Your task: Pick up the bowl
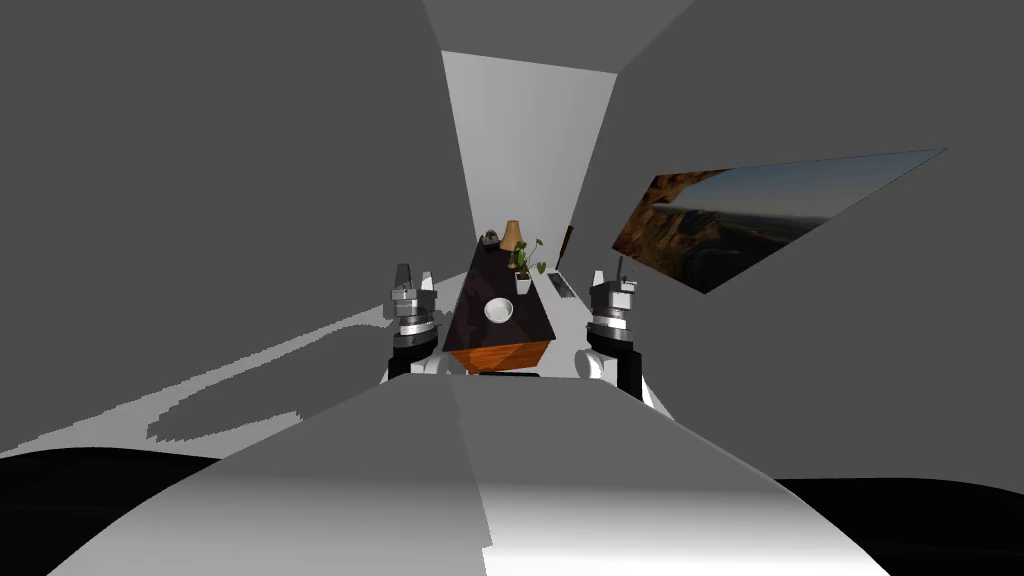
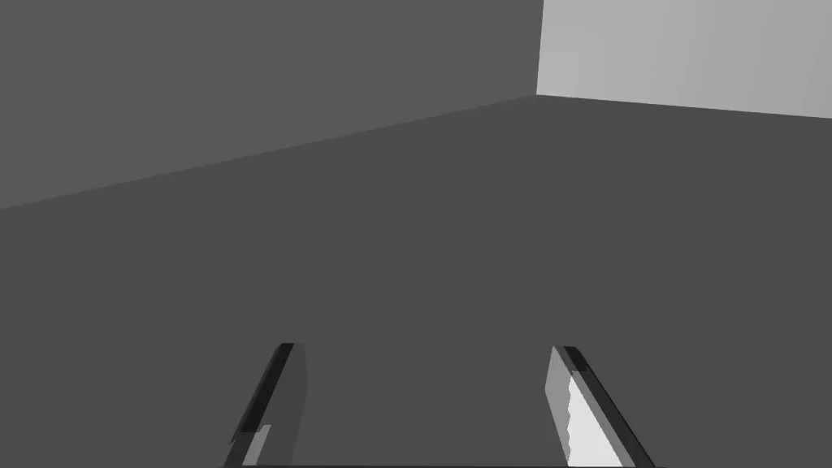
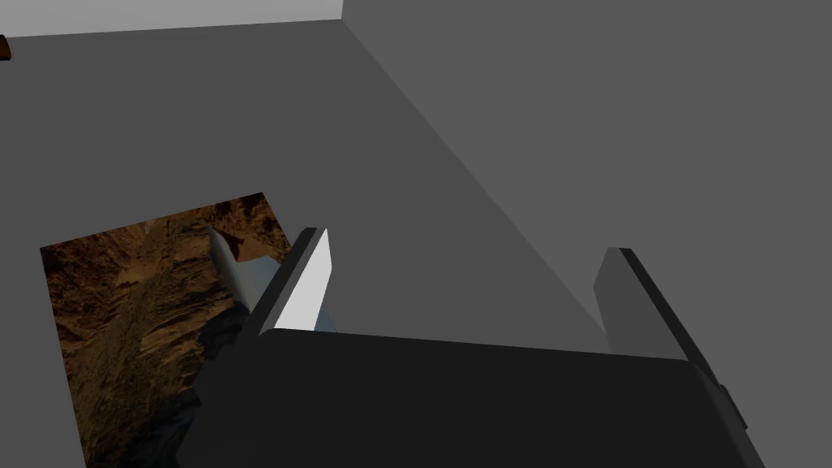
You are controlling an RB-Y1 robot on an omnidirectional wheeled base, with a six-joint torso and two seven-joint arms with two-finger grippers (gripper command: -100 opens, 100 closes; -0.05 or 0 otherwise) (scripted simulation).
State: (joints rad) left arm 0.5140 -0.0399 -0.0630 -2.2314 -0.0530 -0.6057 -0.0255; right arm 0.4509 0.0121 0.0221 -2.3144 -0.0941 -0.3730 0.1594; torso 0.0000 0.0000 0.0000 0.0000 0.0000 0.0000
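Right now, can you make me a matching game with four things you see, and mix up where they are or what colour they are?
Things:
1. bowl
2. plant
3. lamp
4. picture

Clues:
a. hangs on the wall
b. white, at the near end of the table
c. has a tan shade, at the table's far end
d. green and leafy, just behind the bowl

Pairs: 1-b, 2-d, 3-c, 4-a
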